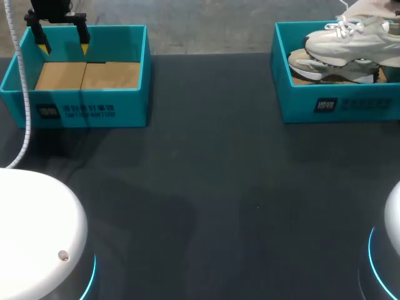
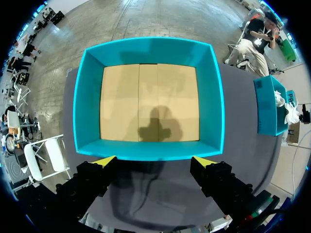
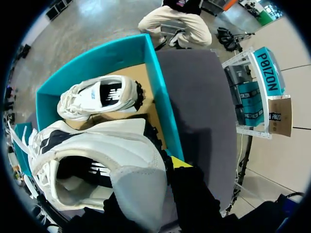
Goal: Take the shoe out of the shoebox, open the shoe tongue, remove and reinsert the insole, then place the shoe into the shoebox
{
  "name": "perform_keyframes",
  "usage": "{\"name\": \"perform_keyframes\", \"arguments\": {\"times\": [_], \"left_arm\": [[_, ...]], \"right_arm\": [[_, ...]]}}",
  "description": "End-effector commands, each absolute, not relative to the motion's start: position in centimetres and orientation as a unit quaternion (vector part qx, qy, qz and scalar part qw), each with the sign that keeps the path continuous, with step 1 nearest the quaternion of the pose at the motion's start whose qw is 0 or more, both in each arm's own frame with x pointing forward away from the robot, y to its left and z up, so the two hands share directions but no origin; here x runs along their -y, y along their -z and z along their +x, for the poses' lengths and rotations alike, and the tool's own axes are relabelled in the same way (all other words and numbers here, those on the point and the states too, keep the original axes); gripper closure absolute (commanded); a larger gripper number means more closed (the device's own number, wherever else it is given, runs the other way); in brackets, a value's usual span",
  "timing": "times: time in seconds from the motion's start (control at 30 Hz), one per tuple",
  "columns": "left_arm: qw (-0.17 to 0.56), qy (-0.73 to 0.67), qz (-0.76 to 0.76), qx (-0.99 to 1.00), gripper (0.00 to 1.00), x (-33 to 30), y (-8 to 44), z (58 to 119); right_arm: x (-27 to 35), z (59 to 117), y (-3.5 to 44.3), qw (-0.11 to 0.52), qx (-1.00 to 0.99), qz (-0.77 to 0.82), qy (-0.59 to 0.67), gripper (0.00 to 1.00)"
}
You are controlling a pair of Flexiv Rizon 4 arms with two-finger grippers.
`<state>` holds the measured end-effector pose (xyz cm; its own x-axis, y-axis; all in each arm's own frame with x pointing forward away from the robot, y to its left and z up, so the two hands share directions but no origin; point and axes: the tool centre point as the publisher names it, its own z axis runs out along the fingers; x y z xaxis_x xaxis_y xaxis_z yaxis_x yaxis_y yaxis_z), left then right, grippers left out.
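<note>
Two white shoes point(image 3: 99, 97), teal shoebox point(image 3: 164, 114)

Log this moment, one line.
left gripper open above left teal shoebox; right gripper at white sneaker heel, grip unclear; second sneaker in right teal shoebox

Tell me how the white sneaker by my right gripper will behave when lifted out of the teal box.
The white lace-up sneaker probably feels light for its bulk; its thick sole looks like foam. The padded heel collar looks soft, so it may squash when gripped. Its loose laces could dangle and snag the teal cardboard shoebox wall.
</note>
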<state>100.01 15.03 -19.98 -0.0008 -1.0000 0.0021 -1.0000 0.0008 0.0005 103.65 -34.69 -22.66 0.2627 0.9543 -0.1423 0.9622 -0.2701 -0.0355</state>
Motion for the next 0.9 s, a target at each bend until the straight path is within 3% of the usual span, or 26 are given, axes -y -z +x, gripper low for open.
{"name": "perform_keyframes", "arguments": {"times": [0.03, 0.4, 0.9], "left_arm": [[0.001, 0.0, 0.707, 0.707, 0.0, -15.0, 20.0, 100.0], [0.001, 0.0, 0.707, 0.707, 0.0, -15.0, 20.0, 100.0], [0.001, 0.0, 0.707, 0.707, 0.0, -15.0, 20.0, 100.0]], "right_arm": [[33.7, 102.6, 20.1, 0.031, -0.602, 0.795, 0.069, 1.0], [30.4, 99.4, 14.2, 0.043, -0.586, 0.807, 0.055, 1.0], [20.4, 92.2, 12.9, 0.068, -0.599, 0.798, 0.03, 1.0]]}}
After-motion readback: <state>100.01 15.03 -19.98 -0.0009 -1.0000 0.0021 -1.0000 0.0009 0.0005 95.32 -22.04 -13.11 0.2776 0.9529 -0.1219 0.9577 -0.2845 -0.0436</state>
